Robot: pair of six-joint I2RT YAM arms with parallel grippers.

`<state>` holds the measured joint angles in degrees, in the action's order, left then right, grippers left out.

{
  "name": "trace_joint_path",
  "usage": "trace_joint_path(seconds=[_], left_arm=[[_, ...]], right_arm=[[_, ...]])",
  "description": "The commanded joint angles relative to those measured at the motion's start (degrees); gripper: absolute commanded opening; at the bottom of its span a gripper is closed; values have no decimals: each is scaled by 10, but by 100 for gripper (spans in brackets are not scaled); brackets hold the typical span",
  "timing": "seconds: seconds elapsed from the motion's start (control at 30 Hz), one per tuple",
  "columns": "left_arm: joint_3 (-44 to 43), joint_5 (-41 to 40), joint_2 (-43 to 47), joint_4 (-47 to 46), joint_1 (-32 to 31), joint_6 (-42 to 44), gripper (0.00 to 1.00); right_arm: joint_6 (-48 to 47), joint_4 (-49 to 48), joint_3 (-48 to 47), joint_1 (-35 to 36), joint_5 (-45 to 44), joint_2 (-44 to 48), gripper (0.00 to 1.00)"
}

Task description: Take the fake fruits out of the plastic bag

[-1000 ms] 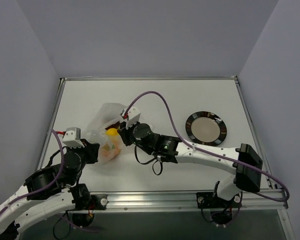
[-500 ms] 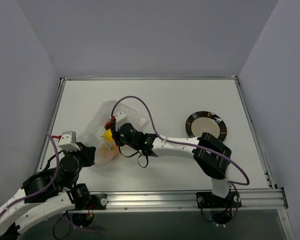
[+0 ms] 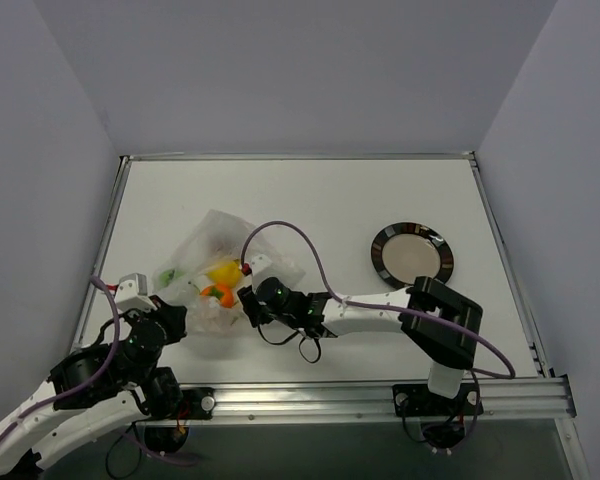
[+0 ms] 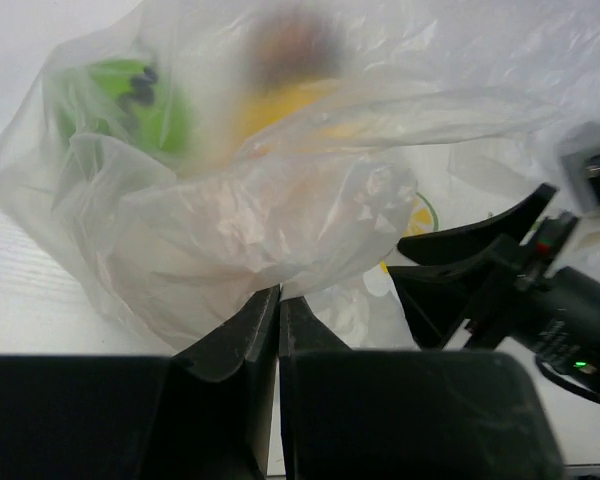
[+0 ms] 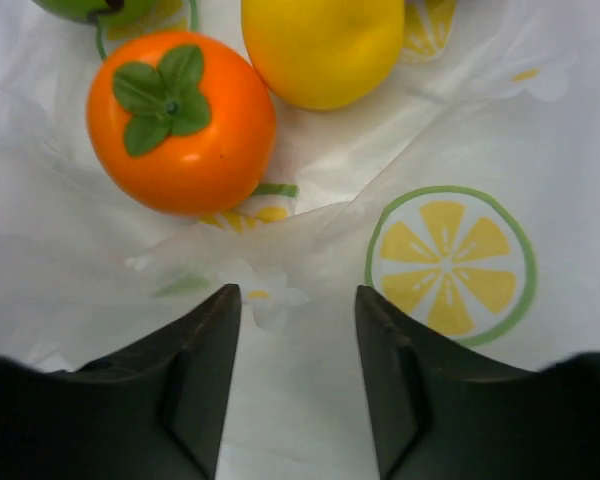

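White table [image 3: 380,200], seemingly pale lilac walls [image 3: 280,70].

Soft, even light falls from above on the white tabletop [image 3: 400,190] — bright, with no hard shadows, only faint grey smudges. The dark-rimmed plate [image 3: 380,262] has a pale beige middle. From the left wrist, the plastic bag [image 4: 280,210] sits close and washes out toward the far left. The green fruit [image 4: 145,105] behind its film is a blur, and the left pincer [image 4: 278,300] is a near-black silhouette. The right wrist view is crisp — the orange fruit [image 5: 180,125] has a soft sheen, while the right pincer [image 5: 298,300] is dark and slightly soft-edged.
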<state>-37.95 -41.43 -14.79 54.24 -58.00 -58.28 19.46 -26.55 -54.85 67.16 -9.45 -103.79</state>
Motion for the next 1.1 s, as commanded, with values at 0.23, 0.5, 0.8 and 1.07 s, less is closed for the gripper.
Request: trace_joint_path(seconds=[0.23,0.5,0.8,1.07], left_arm=[[30,18,6,26,1,-58,2],[23,21,20,4,1,-22,2],[37,17,42,-5,1,-15,2],[33,7,32,-9,1,-6,2]], right_arm=[[-7,17,-78,13,-66,85,71],[39,0,-192,14,-128,-62,81],[69,14,-192,42,-130,-116,100],[91,12,-193,58,-74,-146,100]])
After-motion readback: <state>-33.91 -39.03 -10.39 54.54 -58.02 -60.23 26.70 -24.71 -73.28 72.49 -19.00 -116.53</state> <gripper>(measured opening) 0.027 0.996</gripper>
